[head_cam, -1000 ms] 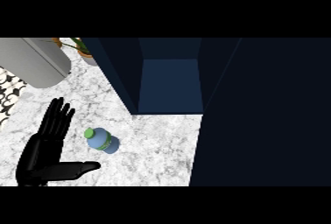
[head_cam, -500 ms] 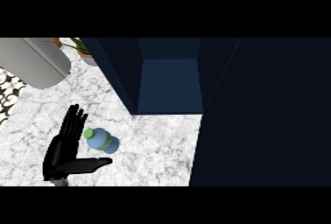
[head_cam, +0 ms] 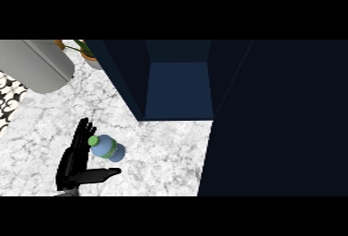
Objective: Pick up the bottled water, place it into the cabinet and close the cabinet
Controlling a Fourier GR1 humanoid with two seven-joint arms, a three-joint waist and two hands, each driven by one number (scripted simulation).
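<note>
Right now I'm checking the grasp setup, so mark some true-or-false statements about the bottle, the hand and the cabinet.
1. The bottled water stands on the marble counter. True.
2. The bottle is already inside the cabinet. False: it is on the counter, in front and to the left.
3. The left hand has straight fingers beside the bottle. True.
4. The bottle's cap is red. False: it is green.
5. The cabinet is shut. False: its interior shows open.
</note>
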